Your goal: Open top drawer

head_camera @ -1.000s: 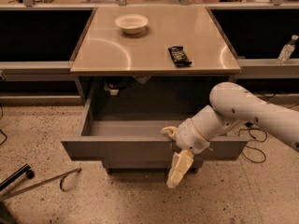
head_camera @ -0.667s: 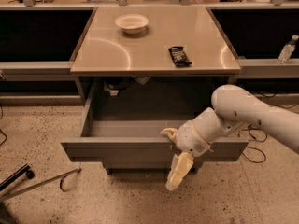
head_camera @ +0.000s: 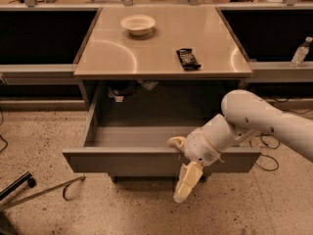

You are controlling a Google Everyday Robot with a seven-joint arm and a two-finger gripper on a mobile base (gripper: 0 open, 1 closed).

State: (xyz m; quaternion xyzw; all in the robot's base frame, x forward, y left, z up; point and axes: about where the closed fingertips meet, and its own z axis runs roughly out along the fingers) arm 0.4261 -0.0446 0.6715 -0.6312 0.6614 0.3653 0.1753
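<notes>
Top drawer (head_camera: 122, 160): stands far out from under the counter, so its shallow grey tray shows from above. The long flat front panel faces the camera, low in the picture.
Pincer (head_camera: 177, 169): at the drawer's front panel, right of its centre, at the end of the white arm (head_camera: 264, 121) that comes in from the right.
Pincer state: spread open. One pale finger (head_camera: 175, 141) lies over the panel's top edge and points left toward the tray. The other finger (head_camera: 188, 182) hangs down in front of the panel, its tip below the bottom edge.
Drawer relative to pincer: the top rim of the panel runs between the two fingers. The tray is behind and left of the pincer. Whether the fingers press on the metal I cannot tell.
Counter (head_camera: 146, 53): tan top, directly above and behind the open drawer.
On the counter: a white bowl (head_camera: 138, 23) near the back and a dark flat packet (head_camera: 188, 58) nearer the front right. They are well apart.
Far right: a clear bottle (head_camera: 299, 53) on a lower ledge.
</notes>
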